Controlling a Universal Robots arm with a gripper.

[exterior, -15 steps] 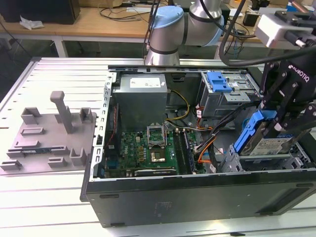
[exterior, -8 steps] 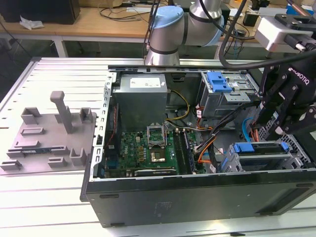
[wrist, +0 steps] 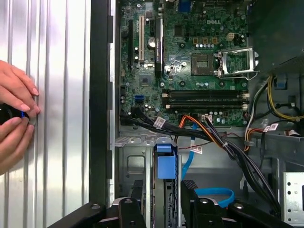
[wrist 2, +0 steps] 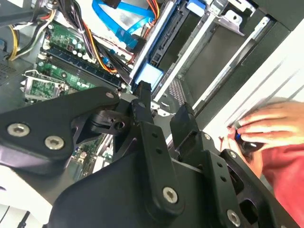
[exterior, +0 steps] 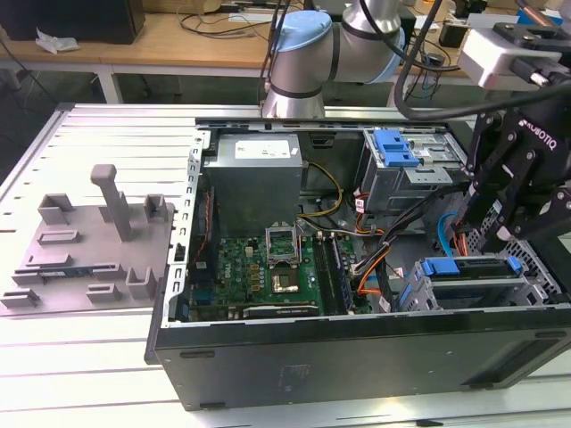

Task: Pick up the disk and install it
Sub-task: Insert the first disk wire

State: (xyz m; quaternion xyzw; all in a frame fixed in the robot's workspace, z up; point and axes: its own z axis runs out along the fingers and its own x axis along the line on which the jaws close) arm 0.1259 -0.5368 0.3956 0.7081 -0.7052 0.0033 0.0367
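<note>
Beyond the motherboard [exterior: 259,272], toward the exterior view's right, the disk [exterior: 470,267] stands on edge in the silver drive cage [exterior: 544,281], with a blue caddy tab at each end. The gripper [wrist: 164,187] hangs over it on the side away from the motherboard. Its fingers [wrist: 190,192] are spread, one on each flank of the caddy, not visibly pinching. The disk looks stiff, dense and shock-sensitive. The caddy's long sides seem a safer hold than its flexible tabs.
</note>
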